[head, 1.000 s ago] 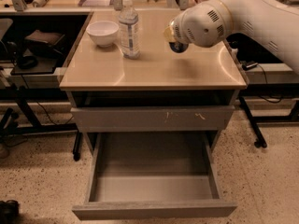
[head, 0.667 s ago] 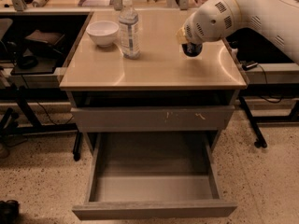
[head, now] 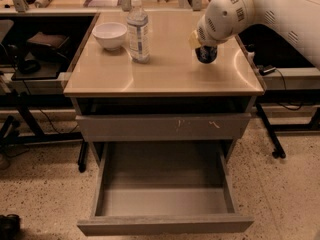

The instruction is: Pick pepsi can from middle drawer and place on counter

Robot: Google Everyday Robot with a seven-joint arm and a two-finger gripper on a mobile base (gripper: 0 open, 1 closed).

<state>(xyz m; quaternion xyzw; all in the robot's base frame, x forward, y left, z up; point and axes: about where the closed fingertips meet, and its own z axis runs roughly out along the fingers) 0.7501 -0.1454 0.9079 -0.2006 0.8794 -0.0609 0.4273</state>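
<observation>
One white arm (head: pixel 260 9) extends from the upper right of the frame, its gripper (head: pixel 201 43) holding the dark can (head: pixel 206 55) above the right side of the counter (head: pixel 165 76). The gripper is clamped on the can. A bottle (head: pixel 138 30) and a bowl (head: pixel 110 35) stand at the counter's upper left. The drawer (head: pixel 165 225) lies open at the bottom of the frame.

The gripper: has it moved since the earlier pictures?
Yes. The gripper has moved right, away from the water bottle, toward the right edge of the counter.
</observation>
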